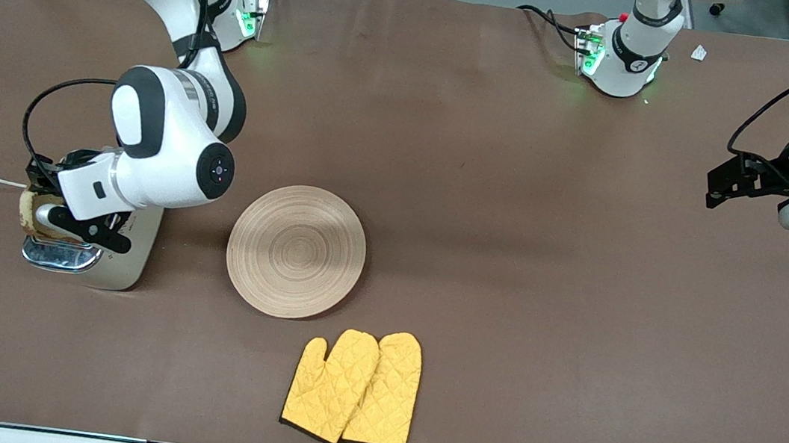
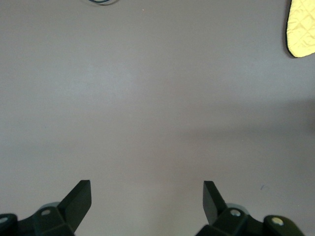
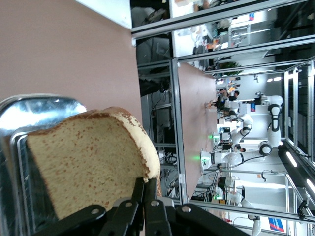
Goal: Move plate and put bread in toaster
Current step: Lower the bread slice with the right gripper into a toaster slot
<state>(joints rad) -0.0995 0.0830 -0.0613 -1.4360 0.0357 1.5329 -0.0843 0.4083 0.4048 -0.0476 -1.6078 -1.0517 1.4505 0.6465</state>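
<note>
Right gripper (image 3: 144, 196) pinches my bread (image 3: 88, 162) over the toaster (image 1: 126, 260); left gripper (image 2: 146, 196) waits, jaws spread, above bare table (image 2: 147, 98).

Count on the surface (image 1: 518, 191): one plate (image 1: 297, 251), one toaster (image 1: 127, 256), one bread (image 3: 88, 157) slice, two yellow oven mitts (image 1: 353, 388).

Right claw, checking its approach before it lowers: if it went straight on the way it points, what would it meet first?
Probably nothing near: the right claw, shut on the bread, points the slice out over the chrome top, past the table's edge; exact slot alignment is unclear.
</note>
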